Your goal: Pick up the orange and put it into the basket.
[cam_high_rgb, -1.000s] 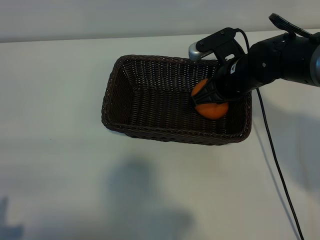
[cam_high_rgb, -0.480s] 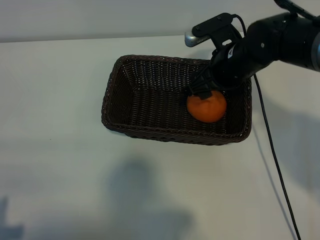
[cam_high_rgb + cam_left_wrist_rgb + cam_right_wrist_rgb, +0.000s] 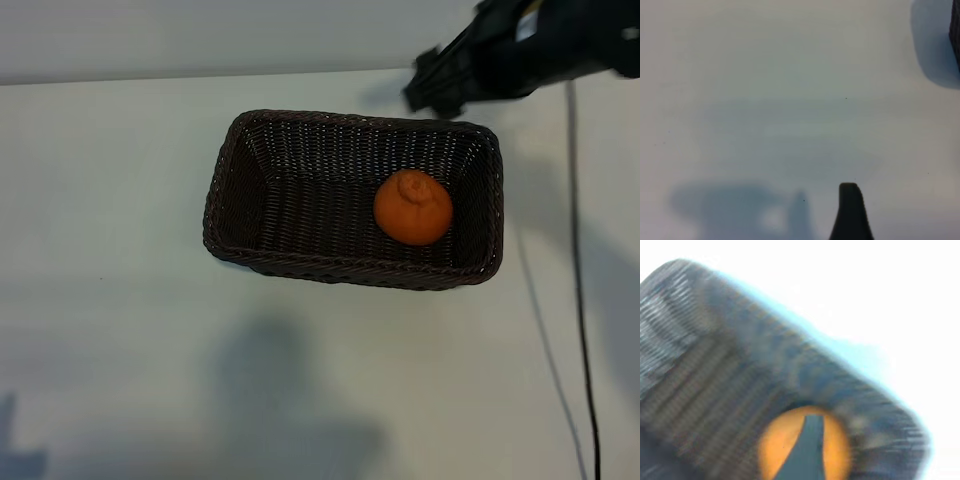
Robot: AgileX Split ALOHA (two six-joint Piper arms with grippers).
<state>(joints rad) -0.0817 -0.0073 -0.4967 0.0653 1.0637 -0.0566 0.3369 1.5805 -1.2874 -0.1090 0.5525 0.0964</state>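
Observation:
The orange (image 3: 413,207) lies inside the dark woven basket (image 3: 350,272), toward its right end, with its nub up and nothing touching it. My right gripper (image 3: 440,85) hangs open above the table just beyond the basket's far right corner, well clear of the fruit. In the right wrist view one finger (image 3: 810,450) shows in front of the orange (image 3: 780,450) and the basket's weave (image 3: 715,365) far below. Of the left gripper only one dark fingertip (image 3: 850,205) shows, over bare table, with nothing against it.
A black cable (image 3: 578,300) runs down the table to the right of the basket. White table surface (image 3: 120,330) spreads to the left of and in front of the basket. A dark edge (image 3: 956,30) shows at the side of the left wrist view.
My right gripper let go of the orange in the basket, then rose and pulled back to the far right. The orange stays where it was set down.

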